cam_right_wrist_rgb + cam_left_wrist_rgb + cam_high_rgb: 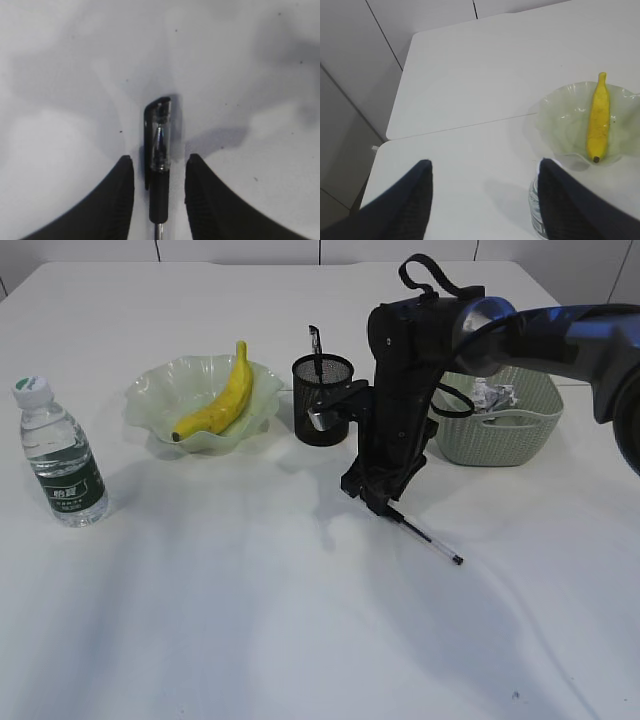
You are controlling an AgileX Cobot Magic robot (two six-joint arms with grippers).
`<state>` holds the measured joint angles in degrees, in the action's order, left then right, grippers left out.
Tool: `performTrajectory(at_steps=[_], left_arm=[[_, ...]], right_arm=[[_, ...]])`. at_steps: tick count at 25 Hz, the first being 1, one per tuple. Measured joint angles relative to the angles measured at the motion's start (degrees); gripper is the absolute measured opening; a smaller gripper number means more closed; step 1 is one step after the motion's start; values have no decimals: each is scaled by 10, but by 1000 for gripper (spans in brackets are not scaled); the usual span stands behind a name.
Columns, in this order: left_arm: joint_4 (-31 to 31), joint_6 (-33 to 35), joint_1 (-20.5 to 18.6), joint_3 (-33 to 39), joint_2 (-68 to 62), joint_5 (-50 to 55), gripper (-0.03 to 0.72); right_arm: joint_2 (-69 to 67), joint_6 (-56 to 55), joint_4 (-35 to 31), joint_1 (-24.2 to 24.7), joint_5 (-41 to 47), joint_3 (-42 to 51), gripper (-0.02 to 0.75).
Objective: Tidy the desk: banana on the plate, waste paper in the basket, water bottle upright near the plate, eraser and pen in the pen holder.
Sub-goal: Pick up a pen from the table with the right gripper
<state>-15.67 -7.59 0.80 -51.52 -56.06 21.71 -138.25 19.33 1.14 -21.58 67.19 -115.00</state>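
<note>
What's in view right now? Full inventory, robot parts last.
water bottle: 1, clear with green label, upright, far left
plate: 1, pale green, wavy rim, right of the bottle
banana: 1, yellow, on the plate
pen holder: 1, black mesh, centre; a dark item stands in it
basket: 1, grey-green, right; crumpled paper inside
pen: 1, black and clear, on the table
right hand: 1, black, fingers either side of the pen
left hand: 1, black, open well short of the bottle
</note>
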Motion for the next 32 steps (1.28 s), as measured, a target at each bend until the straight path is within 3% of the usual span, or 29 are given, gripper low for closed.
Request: performTrajectory(at_steps=[32], left_arm=[[0,0,0,0,0,0,467]], right_arm=[[-15,-9,-2,0,10,-6,261]])
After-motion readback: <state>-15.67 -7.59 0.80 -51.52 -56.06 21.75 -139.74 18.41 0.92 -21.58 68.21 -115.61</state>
